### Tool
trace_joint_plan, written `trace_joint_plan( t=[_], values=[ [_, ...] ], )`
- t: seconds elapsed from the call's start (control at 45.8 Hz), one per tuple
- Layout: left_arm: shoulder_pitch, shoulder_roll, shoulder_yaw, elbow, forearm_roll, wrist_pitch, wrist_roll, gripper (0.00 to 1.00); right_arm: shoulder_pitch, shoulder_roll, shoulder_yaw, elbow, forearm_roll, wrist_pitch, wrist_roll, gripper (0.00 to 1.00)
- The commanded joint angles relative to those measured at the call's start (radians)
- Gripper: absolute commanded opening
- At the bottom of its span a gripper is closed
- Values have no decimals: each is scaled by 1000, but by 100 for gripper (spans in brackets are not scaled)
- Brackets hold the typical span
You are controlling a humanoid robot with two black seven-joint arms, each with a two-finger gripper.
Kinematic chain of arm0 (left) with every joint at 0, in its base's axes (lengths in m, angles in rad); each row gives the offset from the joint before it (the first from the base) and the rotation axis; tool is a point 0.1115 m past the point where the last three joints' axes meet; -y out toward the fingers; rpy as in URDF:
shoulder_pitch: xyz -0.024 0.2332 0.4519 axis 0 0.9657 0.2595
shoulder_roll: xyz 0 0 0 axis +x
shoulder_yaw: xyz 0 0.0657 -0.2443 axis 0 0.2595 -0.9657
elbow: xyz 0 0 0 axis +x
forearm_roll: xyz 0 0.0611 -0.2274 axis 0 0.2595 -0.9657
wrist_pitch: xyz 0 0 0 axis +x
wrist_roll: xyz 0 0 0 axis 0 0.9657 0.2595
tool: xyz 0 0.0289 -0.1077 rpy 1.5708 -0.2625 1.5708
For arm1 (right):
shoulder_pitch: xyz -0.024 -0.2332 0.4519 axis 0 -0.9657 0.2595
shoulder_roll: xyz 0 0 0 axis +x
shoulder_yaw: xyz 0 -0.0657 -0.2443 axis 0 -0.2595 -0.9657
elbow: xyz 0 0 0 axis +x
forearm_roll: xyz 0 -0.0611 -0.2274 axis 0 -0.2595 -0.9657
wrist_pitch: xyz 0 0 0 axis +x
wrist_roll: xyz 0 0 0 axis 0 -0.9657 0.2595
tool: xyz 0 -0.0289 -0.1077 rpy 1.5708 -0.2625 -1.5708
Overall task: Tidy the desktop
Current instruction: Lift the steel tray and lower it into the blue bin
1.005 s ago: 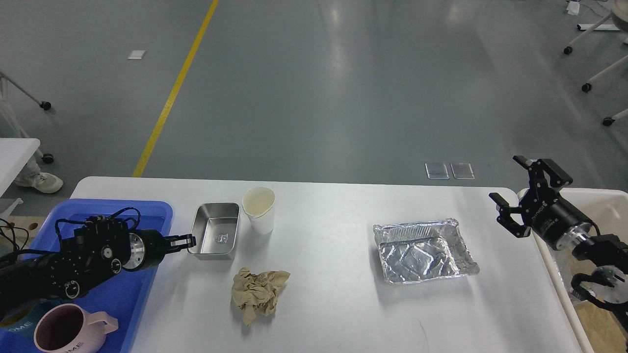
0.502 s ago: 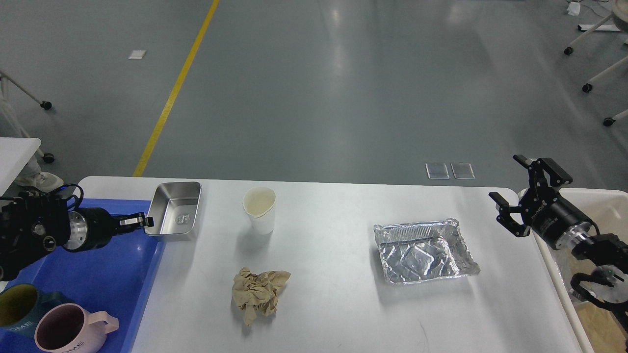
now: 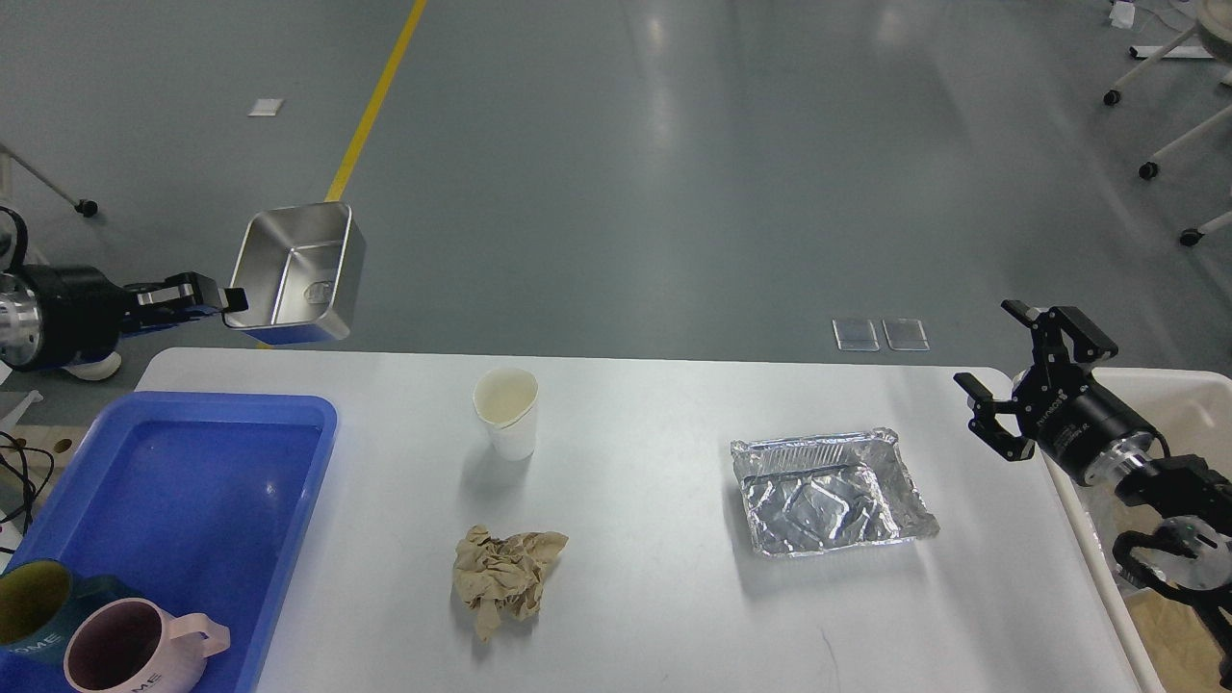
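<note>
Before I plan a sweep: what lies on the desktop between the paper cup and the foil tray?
Nothing: the head view shows only bare white desktop between the paper cup and the foil tray.

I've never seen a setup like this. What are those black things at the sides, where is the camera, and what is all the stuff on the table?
The camera sits in a humanoid robot's head, looking down at its own two black arms. Each arm ends in a two-finger gripper. The left gripper pinches the rim of a shiny rectangular steel container and holds it in the air, tilted, high above the table's far left part. The right gripper is open and empty at the right edge. On the large white desktop stand a white paper cup, a crumpled brown paper ball and a silver foil tray. At the left, a blue plastic tray holds a pink mug and a dark green mug. A beige bin stands at the right.
</note>
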Motion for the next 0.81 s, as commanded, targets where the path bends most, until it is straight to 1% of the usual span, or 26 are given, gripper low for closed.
trace_joint_plan(
  t=[0.0, 0.044, 0.153, 0.24, 0.35, 0.459, 0.59, 0.786],
  values=[
    [41, 45, 2, 13, -42, 19, 38, 1, 2, -1, 0, -2, 0, 0, -1, 100],
    [83, 52, -1, 15, -56, 45, 47, 1, 4, -1, 0, -4, -1, 0, 1, 100],
    [199, 78, -1, 18, -125, 134, 50, 1, 5, 2, -2, -5, -1, 0, -1, 100],
    [275, 88, 1, 36, -159, 165, 43, 1, 5, 8, -2, -5, -1, 1, 1, 100],
    [356, 75, 1, 95, -180, 194, 33, 1, 4, 10, -2, -5, -1, 2, -1, 100],
    [400, 59, 2, 119, -191, 211, 29, 1, 1, 9, -2, -5, -1, 5, 1, 100],
    [446, 0, 4, 159, -191, 238, 32, 1, -4, 9, -3, -7, -1, 8, 1, 100],
    [457, -114, 7, 269, -189, 245, 44, 1, -7, 7, -18, -7, -1, 9, 1, 100]
  ],
)
